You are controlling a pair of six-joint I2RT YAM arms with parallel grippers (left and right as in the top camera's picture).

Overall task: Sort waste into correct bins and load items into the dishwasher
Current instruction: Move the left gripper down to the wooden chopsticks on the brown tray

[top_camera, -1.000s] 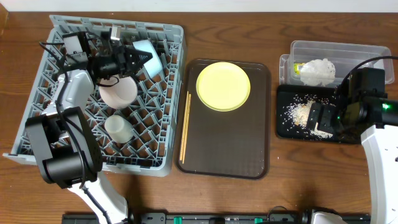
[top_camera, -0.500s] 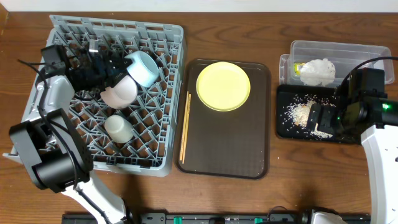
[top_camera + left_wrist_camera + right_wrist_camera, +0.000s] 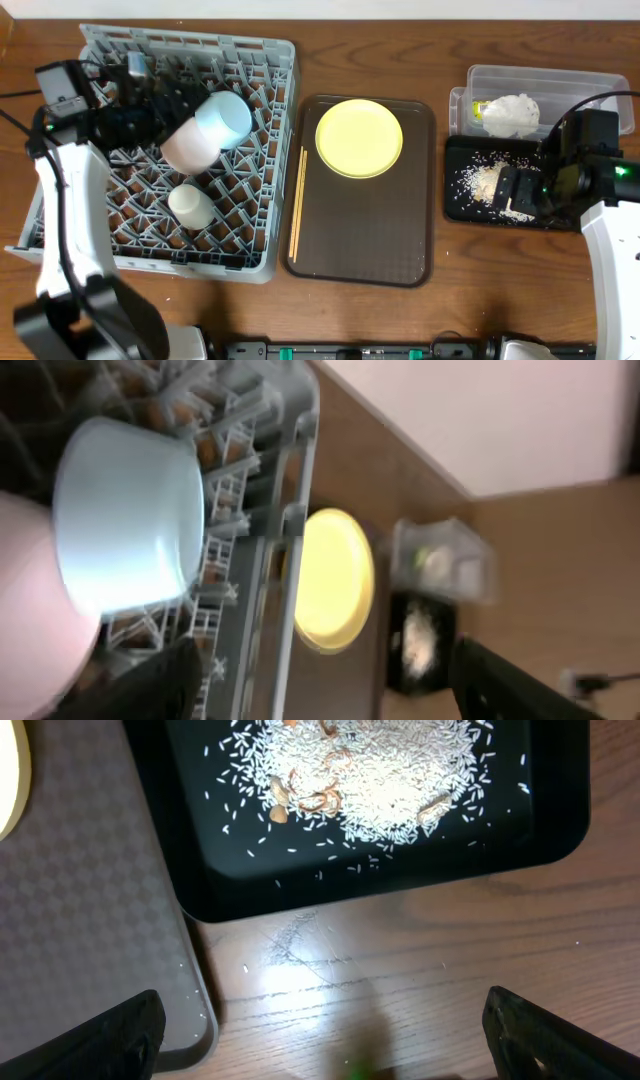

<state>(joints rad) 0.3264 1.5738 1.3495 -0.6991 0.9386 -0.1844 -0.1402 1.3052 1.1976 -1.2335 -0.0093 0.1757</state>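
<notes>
Crumbs (image 3: 370, 770) sit in your black tray (image 3: 200, 885), napkin (image 3: 512, 113) in clear tub (image 3: 590, 85), blue bowl (image 3: 222, 120) in rack (image 3: 270, 200); plate (image 3: 359, 138), chopsticks (image 3: 297, 200) on brown tray (image 3: 370, 240). Left claw (image 3: 335, 675) and right claw (image 3: 330, 1030) both gape wide.

Left fingers (image 3: 165, 682) now off light-blue bowl (image 3: 222, 119)

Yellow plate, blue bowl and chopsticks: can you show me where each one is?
yellow plate (image 3: 359, 138): overhead view, the middle of the plate.
blue bowl (image 3: 222, 120): overhead view, its rounded outside.
chopsticks (image 3: 298, 204): overhead view, halfway along the sticks.
</notes>
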